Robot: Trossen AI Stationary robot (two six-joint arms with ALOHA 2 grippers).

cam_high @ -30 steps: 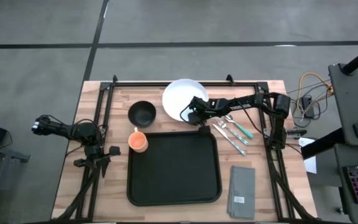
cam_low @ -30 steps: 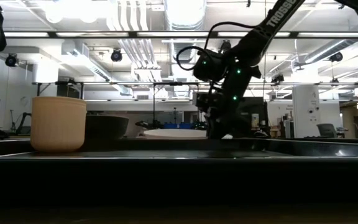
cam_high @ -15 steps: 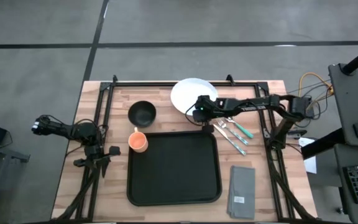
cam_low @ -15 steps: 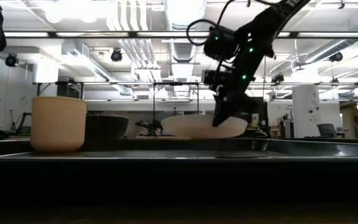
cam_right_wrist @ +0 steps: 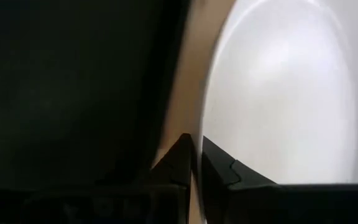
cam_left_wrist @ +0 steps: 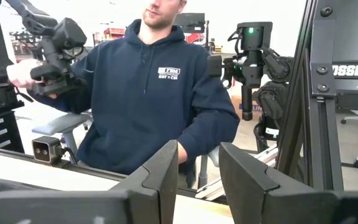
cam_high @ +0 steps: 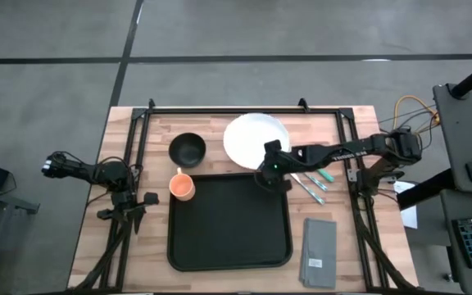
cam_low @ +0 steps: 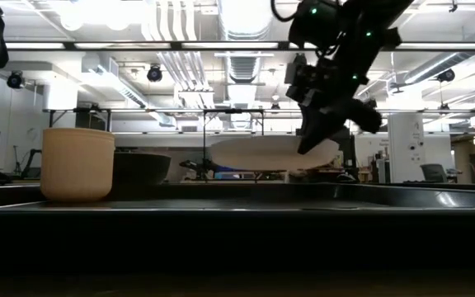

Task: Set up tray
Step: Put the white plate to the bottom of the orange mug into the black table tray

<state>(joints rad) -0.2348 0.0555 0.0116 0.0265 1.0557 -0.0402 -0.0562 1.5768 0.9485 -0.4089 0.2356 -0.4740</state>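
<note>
The white round plate (cam_high: 255, 138) is held above the wood just beyond the tray's far right corner; the low view shows the plate (cam_low: 266, 153) in the air. My right gripper (cam_high: 264, 168) is shut on its edge, and the right wrist view shows that gripper (cam_right_wrist: 196, 160) at the plate (cam_right_wrist: 278, 87). The black tray (cam_high: 228, 221) lies at the table's near middle. My left gripper (cam_left_wrist: 197, 171) is open and parked above the table's left end, touching nothing. My right gripper pinches the plate's rim (cam_right_wrist: 207, 132) on the side nearest the tray, with one finger (cam_right_wrist: 180, 157) under it and one above. The fingers come slanting down from the table's right side. The plate is lifted clear of the table and sits close to level.
A black bowl (cam_high: 188, 148) and an orange cup (cam_high: 182, 185) stand left of the plate, the cup by the tray's far left corner. Teal-handled cutlery (cam_high: 311, 177) lies right of the gripper. A grey folded napkin (cam_high: 319, 242) lies right of the tray. A person (cam_left_wrist: 148, 87) sits beyond the table.
My right gripper has risen and moved toward the table's right and near edges, carrying the plate. The plate lay flat on the table a second ago, then tipped up at the held side, and now hangs lifted clear, shifted right and slightly toward the tray.
</note>
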